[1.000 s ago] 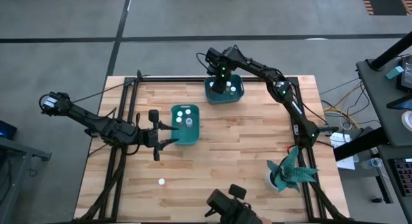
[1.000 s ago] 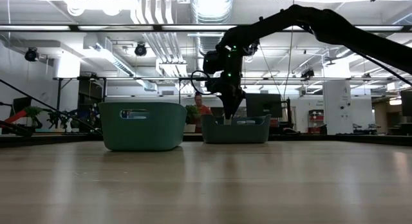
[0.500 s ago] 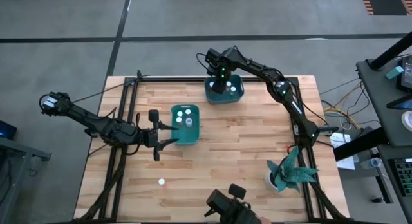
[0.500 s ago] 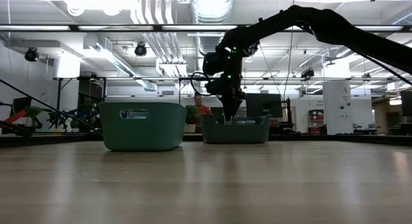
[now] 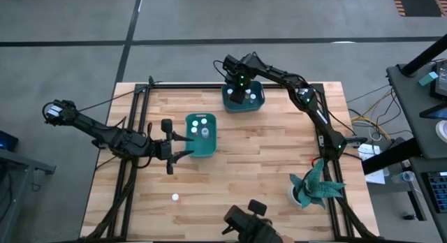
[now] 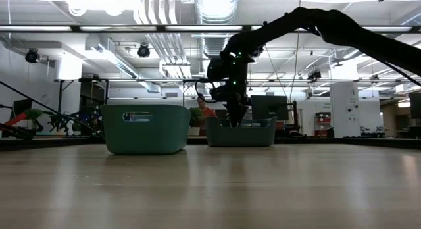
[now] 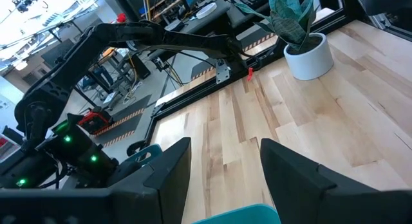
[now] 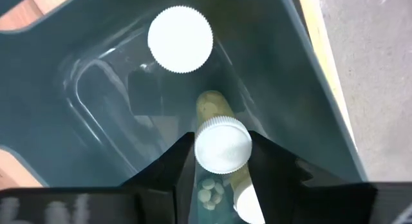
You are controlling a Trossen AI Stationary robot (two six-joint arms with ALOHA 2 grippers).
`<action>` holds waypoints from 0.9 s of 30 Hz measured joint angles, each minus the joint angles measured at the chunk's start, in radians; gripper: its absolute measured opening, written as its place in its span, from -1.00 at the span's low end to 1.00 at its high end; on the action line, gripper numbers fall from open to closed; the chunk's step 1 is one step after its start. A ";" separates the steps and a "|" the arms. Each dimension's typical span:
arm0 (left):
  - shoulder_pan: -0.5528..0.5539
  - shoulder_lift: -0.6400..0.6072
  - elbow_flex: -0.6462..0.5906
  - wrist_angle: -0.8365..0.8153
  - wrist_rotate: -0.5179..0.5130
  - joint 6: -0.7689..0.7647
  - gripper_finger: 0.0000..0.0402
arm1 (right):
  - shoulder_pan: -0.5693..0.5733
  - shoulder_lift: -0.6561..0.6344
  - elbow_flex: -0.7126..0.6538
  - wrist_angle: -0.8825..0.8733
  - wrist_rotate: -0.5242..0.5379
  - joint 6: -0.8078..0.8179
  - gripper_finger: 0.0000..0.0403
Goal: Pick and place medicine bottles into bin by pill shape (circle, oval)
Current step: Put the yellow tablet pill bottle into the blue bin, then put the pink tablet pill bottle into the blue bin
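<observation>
Teal plastic makes the far bin (image 5: 244,98), my landmark. Above its inside hangs the right tool (image 8: 222,153), its fingers (image 8: 174,166) standing at both sides of a white-capped medicine bottle (image 8: 222,145); whether they grip it or just let go, I cannot tell. The bottle's long axis runs along the fingers, cap toward the camera, body toward the bin floor beside a second bottle (image 8: 180,39). I judge the placing step is ending; next comes lifting clear. The left tool (image 5: 183,146) waits with fingers apart, well apart from this bin. One bottle (image 5: 174,197) remains on the tabletop (image 5: 244,173), farther still.
</observation>
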 joint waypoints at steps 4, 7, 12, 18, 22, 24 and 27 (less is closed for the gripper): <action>0.000 0.000 0.000 0.000 0.000 0.000 -0.15 | 0.000 0.000 -0.001 0.019 0.000 0.007 -0.26; 0.000 0.000 0.000 0.000 0.000 0.000 -0.15 | 0.000 0.000 -0.001 0.021 0.000 0.010 -0.16; 0.000 0.000 0.000 0.000 0.000 0.000 -0.15 | 0.000 0.000 0.001 0.017 0.000 0.010 -0.13; 0.000 0.000 0.000 0.000 0.000 0.000 -0.15 | 0.000 -0.015 0.032 0.008 0.001 0.023 -0.14; 0.000 0.000 0.000 0.000 0.000 0.000 -0.15 | 0.004 -0.030 0.046 -0.019 0.003 0.048 -0.14; 0.000 0.000 0.000 0.000 0.000 0.000 -0.15 | 0.010 -0.045 0.046 -0.035 0.003 0.068 -0.14; 0.000 0.000 0.000 0.000 0.000 0.000 -0.15 | 0.032 -0.074 0.046 -0.060 0.000 0.089 -0.14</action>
